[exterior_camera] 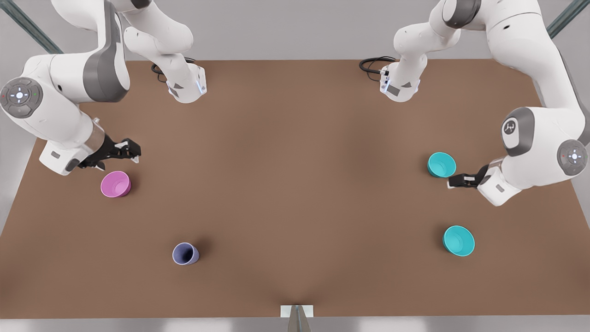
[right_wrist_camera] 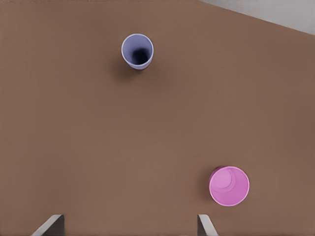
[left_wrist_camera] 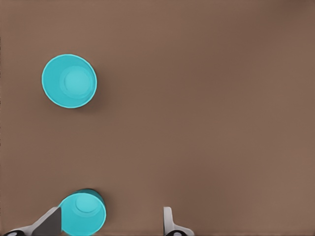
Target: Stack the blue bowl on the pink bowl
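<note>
Lavender cup point(exterior_camera: 185, 253): upright on the brown surface point(exterior_camera: 295, 184), mouth up, nearest the front camera.
Second teal bowl point(exterior_camera: 459, 240): upright, toward the front view's right, apart from the others.
Blue bowl point(exterior_camera: 441, 164): upright, opening up, round with no long axis; its lower edge is cut off in the left wrist view point(left_wrist_camera: 82, 213).
Left pincer point(exterior_camera: 454, 181): fingers spread wide, one fingertip just beside the blue bowl.
Pink bowl point(exterior_camera: 115, 184): upright, at the front view's left.
Right pincer point(exterior_camera: 132, 152): near the pink bowl, spread wide in its wrist view.
</note>
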